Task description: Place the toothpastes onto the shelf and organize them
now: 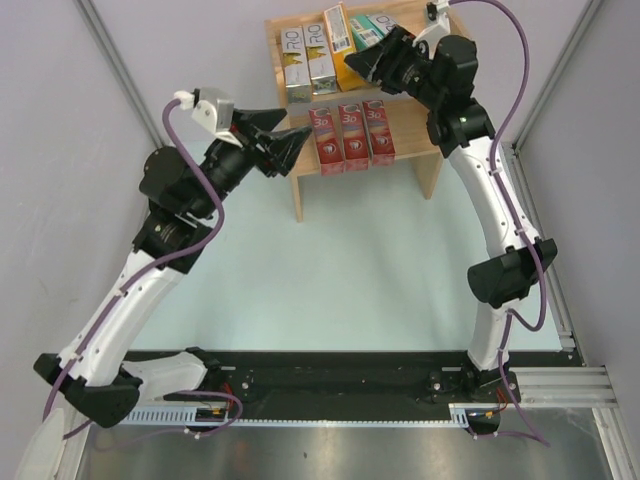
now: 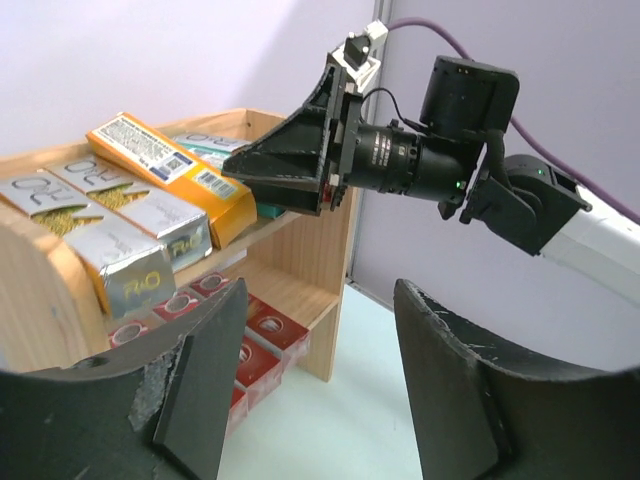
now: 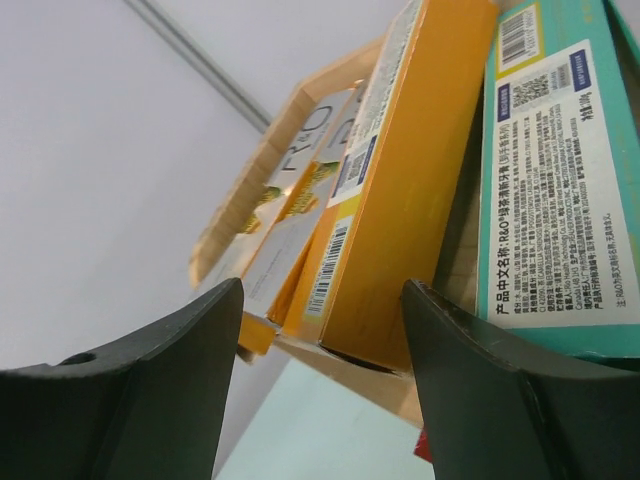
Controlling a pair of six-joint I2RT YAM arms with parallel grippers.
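Boxed in by plain lilac-grey walls on the left, the right and the far side. Framed by slim grey metal posts, slanting in from both upper corners (also visible as a grey diagonal in the right wrist view). Floored with a pale mint tabletop, smooth, evenly lit, marked only by soft shadows. Bordered along the near edge by a black strip, then a white slotted duct, then a brushed metal sheet. Edged at the near right by a silver aluminium rail.
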